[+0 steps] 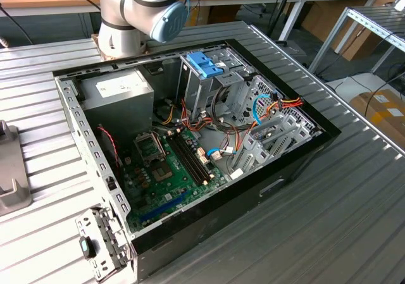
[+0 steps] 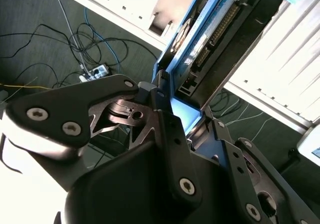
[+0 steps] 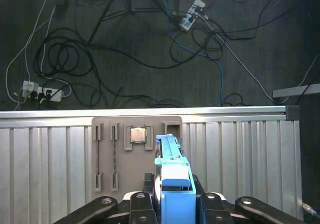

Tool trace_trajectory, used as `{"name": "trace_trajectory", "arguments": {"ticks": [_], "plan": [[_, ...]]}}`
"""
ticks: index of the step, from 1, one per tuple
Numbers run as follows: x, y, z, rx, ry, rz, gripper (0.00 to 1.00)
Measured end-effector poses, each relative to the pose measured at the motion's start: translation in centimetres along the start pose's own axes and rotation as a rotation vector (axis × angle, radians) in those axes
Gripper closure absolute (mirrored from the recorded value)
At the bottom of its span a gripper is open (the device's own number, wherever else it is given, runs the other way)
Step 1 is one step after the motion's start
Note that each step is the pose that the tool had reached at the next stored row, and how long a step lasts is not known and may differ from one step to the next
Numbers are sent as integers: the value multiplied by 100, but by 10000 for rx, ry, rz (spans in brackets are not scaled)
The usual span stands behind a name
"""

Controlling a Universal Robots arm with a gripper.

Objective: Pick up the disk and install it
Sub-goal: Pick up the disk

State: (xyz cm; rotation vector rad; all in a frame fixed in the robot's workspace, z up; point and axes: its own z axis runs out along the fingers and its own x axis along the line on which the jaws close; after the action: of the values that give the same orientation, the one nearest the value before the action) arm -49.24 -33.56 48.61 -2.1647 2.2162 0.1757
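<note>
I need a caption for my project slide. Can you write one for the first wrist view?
The gripper grips the blue-framed disk edge-on, with a grey parts tray on the slatted table beyond it.

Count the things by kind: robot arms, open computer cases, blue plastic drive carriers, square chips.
Grey robot arm: 1
Open black metal computer case: 1
Blue plastic drive carriers: 2 (around the disk in the gripper; atop the metal cage)
Square silver chip: 1
Total: 5
</note>
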Motion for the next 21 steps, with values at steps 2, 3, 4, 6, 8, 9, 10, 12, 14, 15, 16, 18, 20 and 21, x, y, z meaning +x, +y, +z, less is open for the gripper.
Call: {"name": "trace_trajectory", "arguments": {"ticks": [2, 3, 4, 6, 8, 9, 10, 12, 14, 15, 16, 18, 20, 21], "plan": [[17, 0, -2, 0, 0, 0, 63], [27, -1, -3, -1, 1, 0, 63], [36, -1, -4, -1, 0, -1, 63], [53, -1, -6, -1, 0, 1, 63], [76, -2, -9, -1, 0, 0, 63], [84, -2, -9, 0, -1, 0, 63], [98, -2, -11, 0, -1, 0, 63], [117, -3, -13, -1, -1, 0, 63], [139, -3, -15, 0, -1, 0, 63], [147, -3, -16, 0, -2, 0, 63], [153, -3, -17, 0, -2, 0, 63], [163, -3, -20, -1, -1, 0, 63], [165, -3, -20, 0, -2, 1, 63], [165, -3, -20, 0, -2, 1, 63]]}}
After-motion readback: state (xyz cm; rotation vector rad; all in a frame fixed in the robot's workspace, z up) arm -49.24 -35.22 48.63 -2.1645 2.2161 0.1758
